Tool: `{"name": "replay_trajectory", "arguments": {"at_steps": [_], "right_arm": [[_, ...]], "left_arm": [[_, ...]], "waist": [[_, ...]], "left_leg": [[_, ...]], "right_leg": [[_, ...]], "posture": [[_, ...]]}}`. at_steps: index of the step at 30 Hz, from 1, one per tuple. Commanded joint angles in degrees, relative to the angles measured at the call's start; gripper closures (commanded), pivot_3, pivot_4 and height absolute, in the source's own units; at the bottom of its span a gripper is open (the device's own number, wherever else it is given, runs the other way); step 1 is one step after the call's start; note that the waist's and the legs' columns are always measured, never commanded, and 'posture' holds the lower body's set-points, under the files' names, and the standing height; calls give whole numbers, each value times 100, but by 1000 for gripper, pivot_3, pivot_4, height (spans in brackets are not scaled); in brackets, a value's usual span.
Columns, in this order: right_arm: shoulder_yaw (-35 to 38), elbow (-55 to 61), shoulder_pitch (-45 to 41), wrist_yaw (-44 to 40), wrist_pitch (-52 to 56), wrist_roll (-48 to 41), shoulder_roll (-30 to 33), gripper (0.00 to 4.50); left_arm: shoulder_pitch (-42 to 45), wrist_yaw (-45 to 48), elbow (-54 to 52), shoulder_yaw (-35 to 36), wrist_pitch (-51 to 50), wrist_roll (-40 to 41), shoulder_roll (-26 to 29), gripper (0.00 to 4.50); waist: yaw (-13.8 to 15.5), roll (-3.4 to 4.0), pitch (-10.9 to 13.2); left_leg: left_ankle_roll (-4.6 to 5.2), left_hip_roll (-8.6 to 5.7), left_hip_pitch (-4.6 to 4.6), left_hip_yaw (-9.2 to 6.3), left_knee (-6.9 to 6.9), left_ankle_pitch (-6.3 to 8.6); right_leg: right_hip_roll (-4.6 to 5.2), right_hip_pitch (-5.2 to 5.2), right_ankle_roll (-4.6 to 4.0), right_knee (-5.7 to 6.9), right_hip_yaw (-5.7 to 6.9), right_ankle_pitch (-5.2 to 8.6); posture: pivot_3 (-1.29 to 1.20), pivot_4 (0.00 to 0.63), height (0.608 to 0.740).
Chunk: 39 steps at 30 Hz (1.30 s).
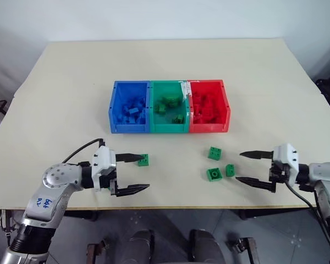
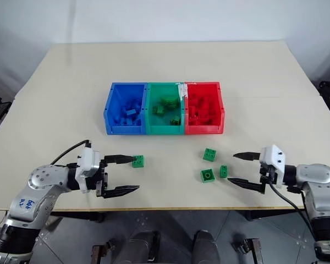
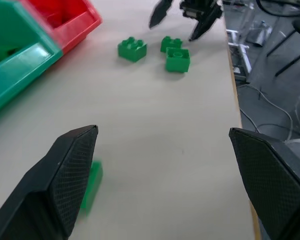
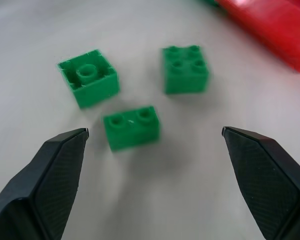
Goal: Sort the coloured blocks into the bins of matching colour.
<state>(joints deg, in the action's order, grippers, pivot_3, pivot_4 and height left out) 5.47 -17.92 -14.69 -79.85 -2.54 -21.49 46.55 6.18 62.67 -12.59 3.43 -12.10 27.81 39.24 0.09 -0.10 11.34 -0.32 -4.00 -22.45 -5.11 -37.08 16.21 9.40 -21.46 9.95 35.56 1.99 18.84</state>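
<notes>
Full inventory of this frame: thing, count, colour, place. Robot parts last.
Rectangular open-top plastic bins: three joined, blue, green, red from left to right, mid-table, each holding bricks of its own colour.
Loose small studded plastic bricks: five, green, on the table in front of the bins; one beside the left pincer, one partly hidden under it, three clustered near the right pincer.
Table: one, cream, flat top, under everything.
Left pincer: black fingers, open, at the table's near edge.
Right pincer: black fingers, open, facing the cluster.
</notes>
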Motion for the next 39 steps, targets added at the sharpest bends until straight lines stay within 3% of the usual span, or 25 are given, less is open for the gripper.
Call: {"name": "replay_trajectory", "arguments": {"at_steps": [1, 2, 5, 12, 13, 19, 24, 26, 28, 34, 35, 39], "right_arm": [[-161, -120, -120, -229, 15, 79, 1, 0], [-205, -173, -156, -265, -15, 99, -19, 0], [-252, -399, -320, -231, -162, 114, -186, 621], [-194, -629, -425, -233, -390, 135, -309, 2992], [-157, -619, -420, -200, -436, 125, -319, 3039], [146, 871, -682, 402, 928, -668, -327, 3038], [-375, 1396, -2005, 1930, 2191, -327, -1061, 3038], [-729, 768, -3088, 2958, 2463, 182, -1889, 3038], [-906, 138, -3733, 3580, 2495, 584, -2377, 3038], [-1029, -1251, -4474, 3872, 1755, 1035, -3030, 3038], [-1034, -1349, -4524, 3817, 1725, 1049, -3077, 2287], [-1004, -1468, -4561, 3587, 1667, 1065, -3101, 1074]], "left_arm": [[-177, -28, -195, 352, 69, 130, 102, 29], [-231, -47, -230, 405, 82, 125, 107, 29], [-389, -129, -361, 539, 79, 118, 93, 0], [-597, -221, -468, 682, 122, 119, 30, 0], [-650, -236, -432, 713, 147, 91, 29, 0], [-1067, -682, -384, 1264, 159, 234, -190, 0], [-1553, -921, -523, 1640, 161, 299, -317, 0], [-1928, -1058, -646, 1908, 276, 306, -457, 0], [-2111, -1129, -723, 2057, 270, 351, -512, 0], [-2283, -1352, -973, 2145, 265, 354, -630, 0], [-2314, -1384, -1014, 2149, 269, 358, -651, 0], [-2354, -1477, -1128, 2146, 247, 369, -691, 0]], "waist": [[33, 0, 0], [44, 0, 0], [30, 0, 0], [0, 0, 0], [-4, 0, 0], [-21, 6, 3], [-69, 5, 3], [69, -1, 0], [-140, 10, 7], [-70, -2, 0], [-77, -2, 0], [-128, -2, 0]], "left_leg": [[1, 0, 0, -1, -2, 0], [1, -1, -1, -2, -4, 1], [1, 0, 0, -1, -4, 1], [0, 1, 1, -1, -1, 1], [0, 1, 1, -1, -1, 1], [-2, 7, 0, -1, 1, 2], [-16, 26, 5, 9, -1, 10], [-18, 27, 4, 4, 4, 11], [-12, 22, -2, 24, 2, 21], [-15, 13, -7, -26, 7, 26], [-11, 11, -11, -25, 8, 28], [-7, 9, -20, -24, 4, 30]], "right_leg": [[1, 2, 0, -1, 0, 0], [1, 2, 0, -1, 0, 0], [1, 2, 0, 0, 0, 0], [0, 0, 0, 1, 0, 0], [-1, 0, 0, 1, 0, 0], [-1, -4, 0, 0, -1, 0], [-17, -9, -10, 1, -6, 3], [-18, -12, -14, 2, -4, 5], [-13, -26, -11, 12, -15, 2], [-12, -39, -30, 42, 11, 9], [-12, -33, -29, 39, 12, 9], [-10, -39, -28, 40, 14, 8]], "posture": [[0, 150, 740], [0, 150, 740], [0, 150, 740], [0, 150, 740], [0, 150, 740], [0, 150, 740], [0, 150, 740], [0, 150, 740], [0, 150, 740], [0, 150, 740], [0, 150, 740], [0, 150, 740]]}}
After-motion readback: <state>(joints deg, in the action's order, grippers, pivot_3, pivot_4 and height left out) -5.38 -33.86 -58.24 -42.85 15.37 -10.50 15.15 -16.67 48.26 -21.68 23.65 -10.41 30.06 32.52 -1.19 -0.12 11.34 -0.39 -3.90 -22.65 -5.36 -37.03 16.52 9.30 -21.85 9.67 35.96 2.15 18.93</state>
